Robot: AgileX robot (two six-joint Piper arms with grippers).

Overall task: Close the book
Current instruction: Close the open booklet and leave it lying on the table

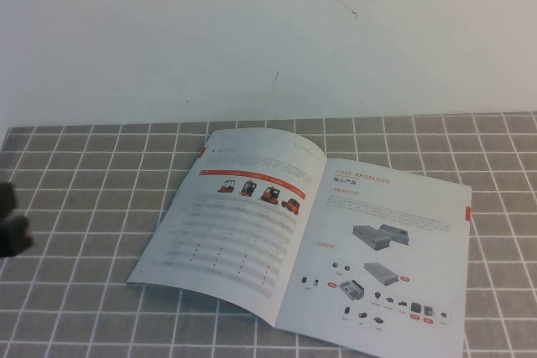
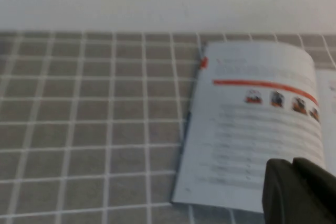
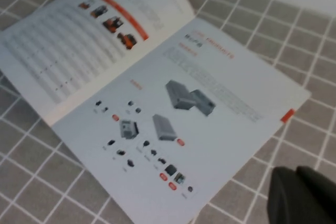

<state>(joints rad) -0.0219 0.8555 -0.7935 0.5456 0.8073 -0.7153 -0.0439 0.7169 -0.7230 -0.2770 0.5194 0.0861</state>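
One open book [image 1: 310, 241]; left end effector [image 1: 14, 222] off its left, right end effector [image 3: 302, 198] near, grips unclear

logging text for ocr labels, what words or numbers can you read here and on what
"CORE PRODUCTS": orange heading on the right page of the book.
Chinese line beneath it, small print, left page table, red tags: too blurred to read.
No markings visible on the left gripper, far left of the book, or the right gripper, by the right page's outer edge.
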